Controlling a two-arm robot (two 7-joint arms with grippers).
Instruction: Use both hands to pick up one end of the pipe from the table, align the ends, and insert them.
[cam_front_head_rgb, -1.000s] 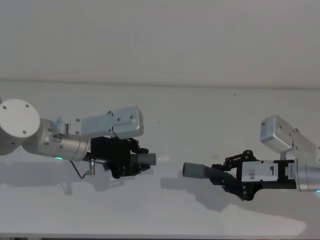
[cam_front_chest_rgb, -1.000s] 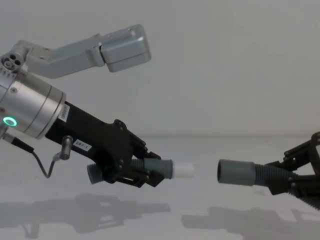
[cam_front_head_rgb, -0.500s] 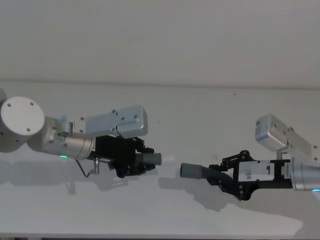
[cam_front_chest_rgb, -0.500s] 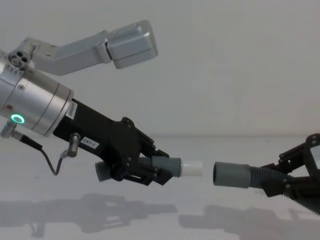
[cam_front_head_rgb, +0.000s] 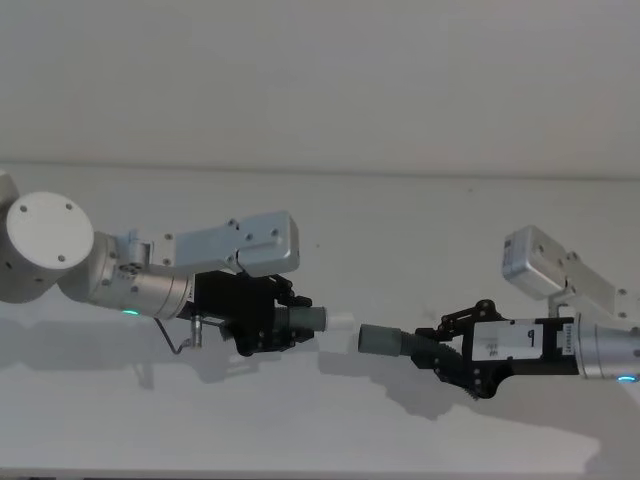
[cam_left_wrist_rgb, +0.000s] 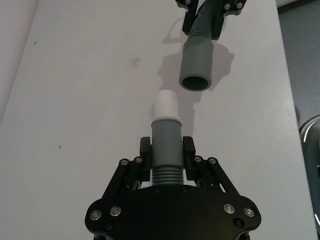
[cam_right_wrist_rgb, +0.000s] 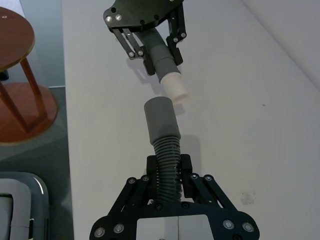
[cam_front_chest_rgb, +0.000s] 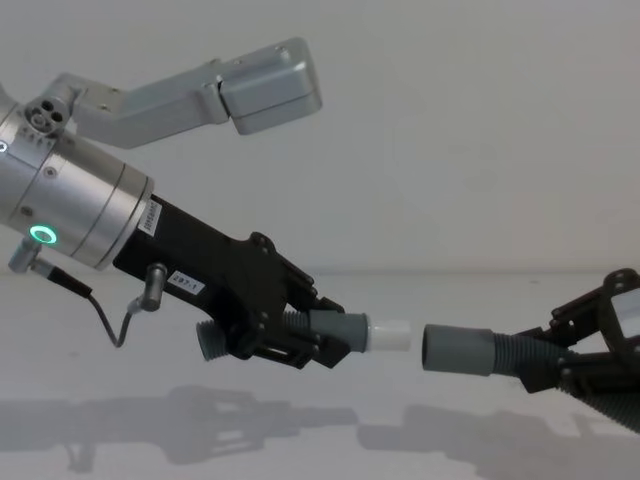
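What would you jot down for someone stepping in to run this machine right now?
Left tool: shut on the pipe piece with the white tip, held above the table.
Right tool: shut on the ribbed piece with the grey socket, also held above the table.
Done: both pieces picked up; ends face each other with a small gap between them.
Left: the tip looks slightly off the socket's line in the left wrist view, so fine-align, then push the tip in.

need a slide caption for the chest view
Left tool holds the white spigot tip just short of the socket cuff held by the right tool.
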